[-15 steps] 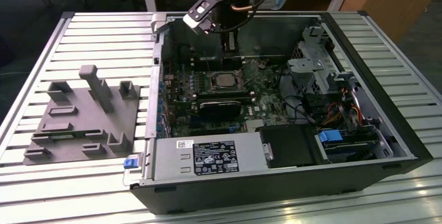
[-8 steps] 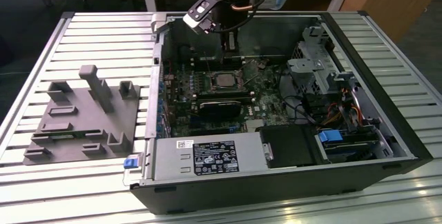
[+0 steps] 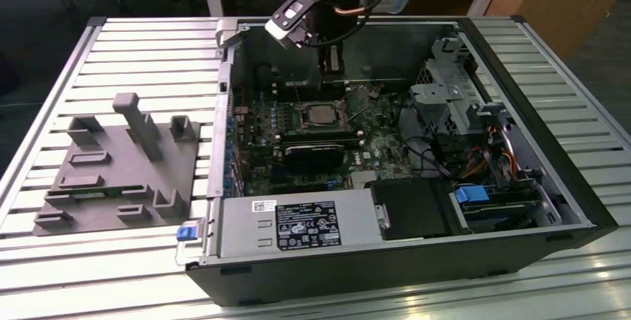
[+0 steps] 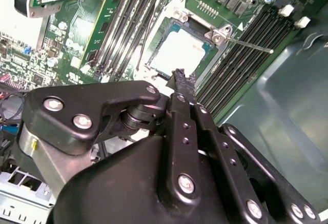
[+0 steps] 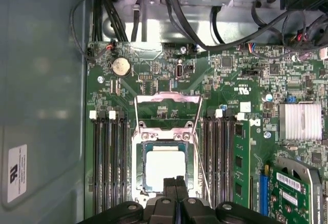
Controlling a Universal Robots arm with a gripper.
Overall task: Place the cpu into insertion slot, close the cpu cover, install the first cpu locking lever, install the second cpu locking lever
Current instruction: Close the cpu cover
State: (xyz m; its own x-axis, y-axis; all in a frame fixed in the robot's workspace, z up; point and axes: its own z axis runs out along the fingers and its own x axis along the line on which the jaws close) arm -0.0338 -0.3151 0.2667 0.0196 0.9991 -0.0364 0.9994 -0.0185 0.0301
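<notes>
The cpu (image 5: 165, 166), a pale silver square, lies flat in the insertion slot (image 5: 137, 168) on the green board; in the second wrist view the cpu (image 4: 179, 54) shows the same way. The cpu cover (image 5: 167, 98), a thin metal frame, stands swung up at the socket's far side. Two thin locking levers (image 4: 249, 46) (image 4: 145, 39) stick out unlatched on either side. My gripper (image 5: 176, 184) hangs just above the near edge of the cpu, its black fingers (image 4: 179, 80) pressed together with nothing between them. In the exterior view the gripper (image 3: 333, 75) reaches into the open case above the socket (image 3: 318, 114).
Memory slots (image 5: 110, 162) flank the socket on both sides. Black cables (image 5: 154, 8) and a drive cage (image 3: 445, 91) crowd the case's right part. A power supply box (image 3: 295, 225) sits at the case front. A grey fixture plate (image 3: 118, 165) lies on the exterior view's left.
</notes>
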